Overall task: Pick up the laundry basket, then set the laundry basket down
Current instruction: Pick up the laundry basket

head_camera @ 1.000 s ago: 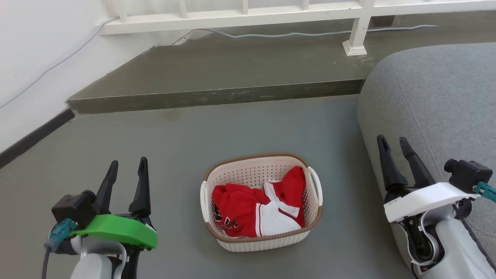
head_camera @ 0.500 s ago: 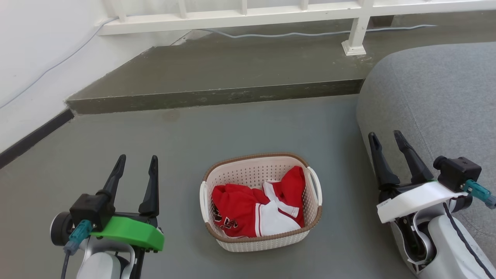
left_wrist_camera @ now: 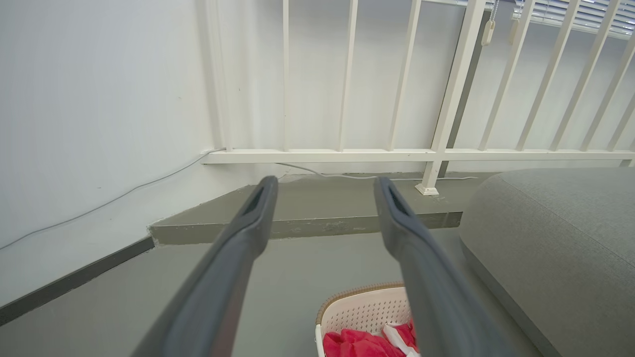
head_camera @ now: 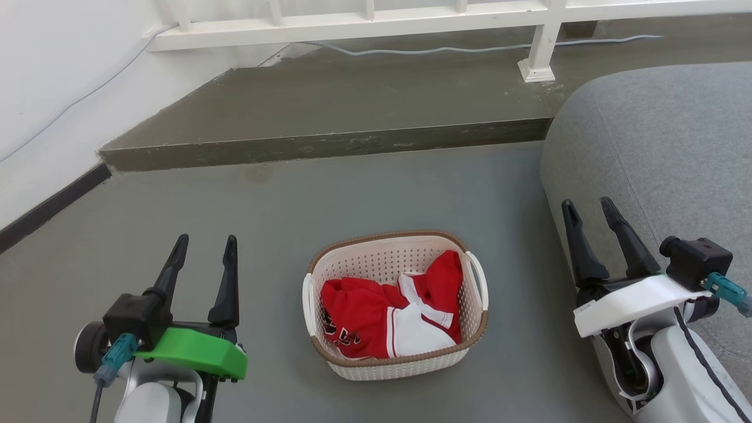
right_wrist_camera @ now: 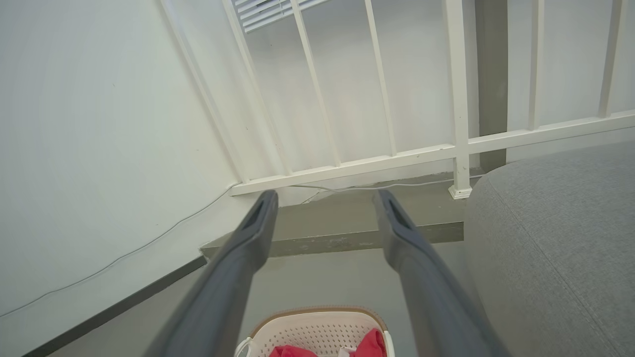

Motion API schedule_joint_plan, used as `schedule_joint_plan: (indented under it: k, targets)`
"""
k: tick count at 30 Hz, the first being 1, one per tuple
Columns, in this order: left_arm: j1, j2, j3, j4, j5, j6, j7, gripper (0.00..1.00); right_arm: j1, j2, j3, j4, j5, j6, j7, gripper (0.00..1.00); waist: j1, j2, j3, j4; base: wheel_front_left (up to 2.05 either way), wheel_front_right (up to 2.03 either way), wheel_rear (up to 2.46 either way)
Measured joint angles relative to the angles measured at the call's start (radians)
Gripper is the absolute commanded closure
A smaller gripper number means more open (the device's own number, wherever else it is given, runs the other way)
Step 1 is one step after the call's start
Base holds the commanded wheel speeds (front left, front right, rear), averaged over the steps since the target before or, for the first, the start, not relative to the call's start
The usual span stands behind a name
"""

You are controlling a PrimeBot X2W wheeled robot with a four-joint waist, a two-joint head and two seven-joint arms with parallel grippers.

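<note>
Laundry basket (head_camera: 399, 367) sits on the grey floor (head_camera: 329, 194) in the lower middle of the head view, between the two hands and touching neither. It is cream-white with small holes, a brown woven-look rim and a white handle (head_camera: 306, 296) on each side. Red and white clothing (head_camera: 382, 317) lies crumpled inside it. To the basket's left, well apart from it, is the left hand (head_camera: 206, 239), with a green plate behind its two dark fingers; the fingers are spread and nothing is between them. On the other side the right hand (head_camera: 586, 203), with a white plate, shows against the edge of a grey cushioned seat (head_camera: 658, 129), its fingers likewise parted and empty. Each wrist view catches the far end of the basket at its bottom edge, below the spread fingers. Beyond the basket a low step (head_camera: 329, 144) rises from the floor, and a white railing (head_camera: 364, 23) stands on it with a pale cable (head_camera: 440, 50) running along its foot. A white wall (head_camera: 59, 70) closes the left side.
</note>
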Motion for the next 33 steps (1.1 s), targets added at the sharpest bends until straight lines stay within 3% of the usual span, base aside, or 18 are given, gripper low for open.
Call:
schedule_joint_plan:
  k: [13,33]
  targets:
    - [-0.001,-0.003,0.007,-0.005,0.000,-0.001,0.000,0.00,0.000,0.004,-0.010,0.001,-0.011,0.008,0.000,0.00,0.0000,0.0000,0.022,-0.001,0.00,0.00,0.00]
    - [-0.076,-0.007,0.013,0.005,-0.002,-0.009,-0.003,0.00,-0.048,0.010,-0.042,0.001,-0.014,0.009,0.000,0.00,0.0000,0.0000,0.170,-0.010,0.00,0.00,0.00]
